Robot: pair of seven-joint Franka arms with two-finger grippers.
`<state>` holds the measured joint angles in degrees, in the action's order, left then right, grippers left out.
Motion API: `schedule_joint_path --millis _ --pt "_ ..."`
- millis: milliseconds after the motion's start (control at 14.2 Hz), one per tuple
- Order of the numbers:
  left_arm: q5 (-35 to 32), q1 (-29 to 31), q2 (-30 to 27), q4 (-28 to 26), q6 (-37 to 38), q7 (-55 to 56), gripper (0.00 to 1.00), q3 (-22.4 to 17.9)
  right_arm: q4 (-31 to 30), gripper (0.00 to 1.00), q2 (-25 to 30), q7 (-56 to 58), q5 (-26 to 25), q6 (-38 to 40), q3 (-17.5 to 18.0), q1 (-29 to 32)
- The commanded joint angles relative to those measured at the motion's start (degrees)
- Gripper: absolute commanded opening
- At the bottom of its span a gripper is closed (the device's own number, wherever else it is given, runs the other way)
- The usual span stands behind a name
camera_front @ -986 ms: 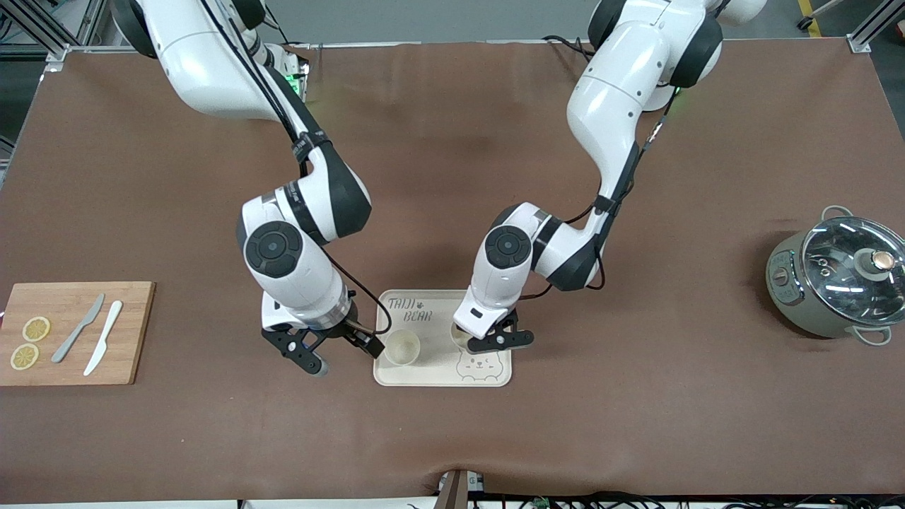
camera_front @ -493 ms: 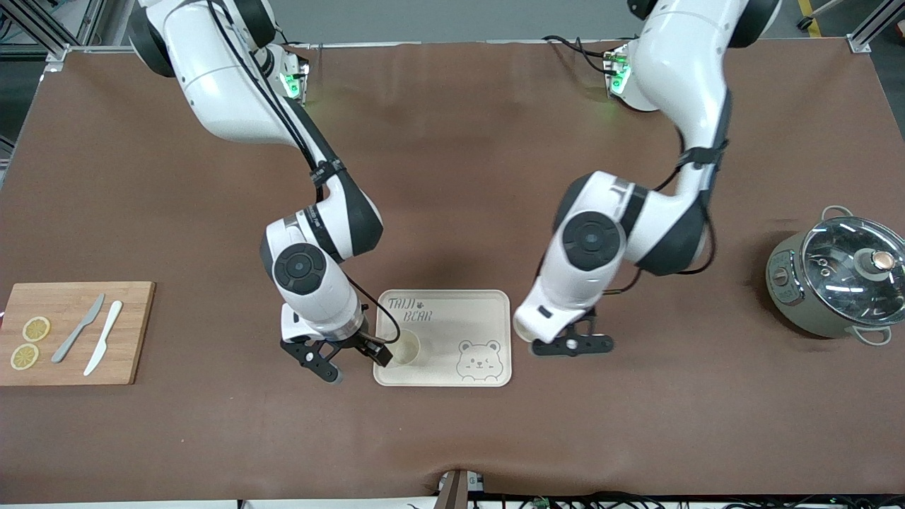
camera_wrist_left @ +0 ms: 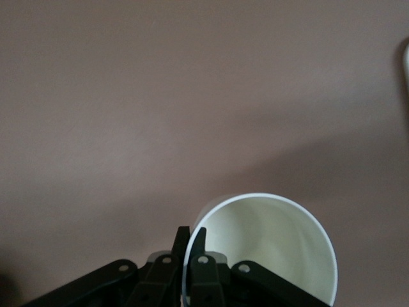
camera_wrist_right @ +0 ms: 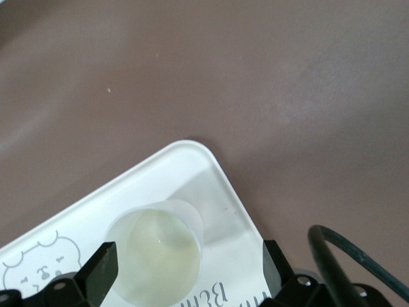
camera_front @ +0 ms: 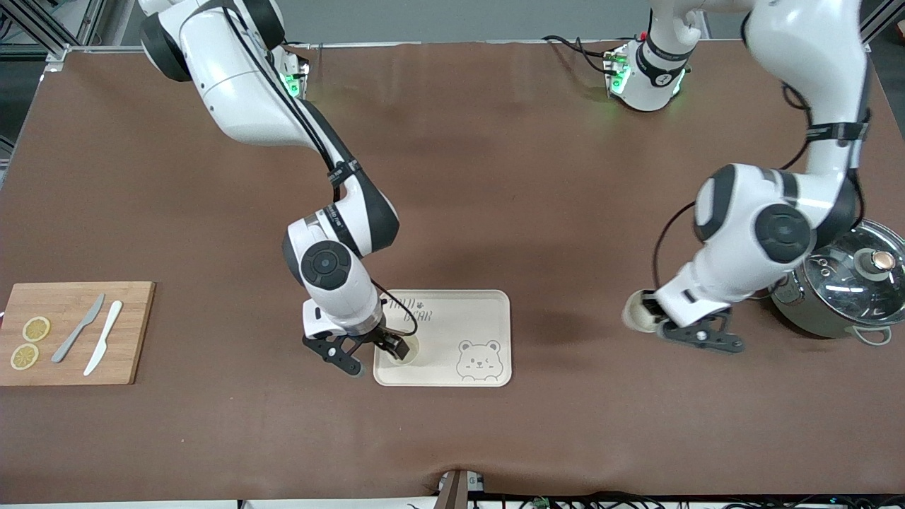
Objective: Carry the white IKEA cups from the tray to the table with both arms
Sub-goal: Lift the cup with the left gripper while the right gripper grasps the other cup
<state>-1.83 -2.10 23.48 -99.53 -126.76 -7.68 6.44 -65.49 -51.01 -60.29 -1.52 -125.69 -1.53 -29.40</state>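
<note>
One white cup stands on the cream bear-printed tray, at the tray's end toward the right arm. My right gripper is open and low over it. In the right wrist view the cup sits between the spread fingers on the tray. My left gripper is shut on the wall of the other white cup and holds it in the air over bare table between the tray and the pot. In the left wrist view the gripper pinches the rim of that cup, one finger inside it.
A grey pot with a glass lid stands at the left arm's end of the table, close to the left arm's elbow. A wooden cutting board with two knives and lemon slices lies at the right arm's end.
My left gripper has lifted its cup off the tray and carried it toward the pot. My right gripper has moved down toward the other cup.
</note>
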Motion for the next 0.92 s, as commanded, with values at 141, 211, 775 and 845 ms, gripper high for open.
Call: schedule_joint_path --millis 141,211,775,845 --pt "-0.28 5.78 -4.05 -11.45 -6.11 -9.8 0.0 1.91 0.98 1.0 -2.43 -1.32 -3.4 0.27 -0.4 -1.36" --pt "-0.28 7.18 -4.32 -13.48 -8.3 -11.64 0.0 1.91 0.63 1.0 -2.43 -1.41 -3.4 0.19 -0.4 -1.37" --pt "-0.01 12.03 -1.69 -19.12 -17.28 -15.79 0.0 2.0 -0.77 1.0 -3.22 -1.5 -3.48 -3.31 -0.4 -1.28" --pt "0.34 12.12 -0.9 -19.03 -18.33 -15.79 0.0 2.0 -1.48 1.0 -3.22 -1.41 -3.48 -5.33 -0.49 -1.19"
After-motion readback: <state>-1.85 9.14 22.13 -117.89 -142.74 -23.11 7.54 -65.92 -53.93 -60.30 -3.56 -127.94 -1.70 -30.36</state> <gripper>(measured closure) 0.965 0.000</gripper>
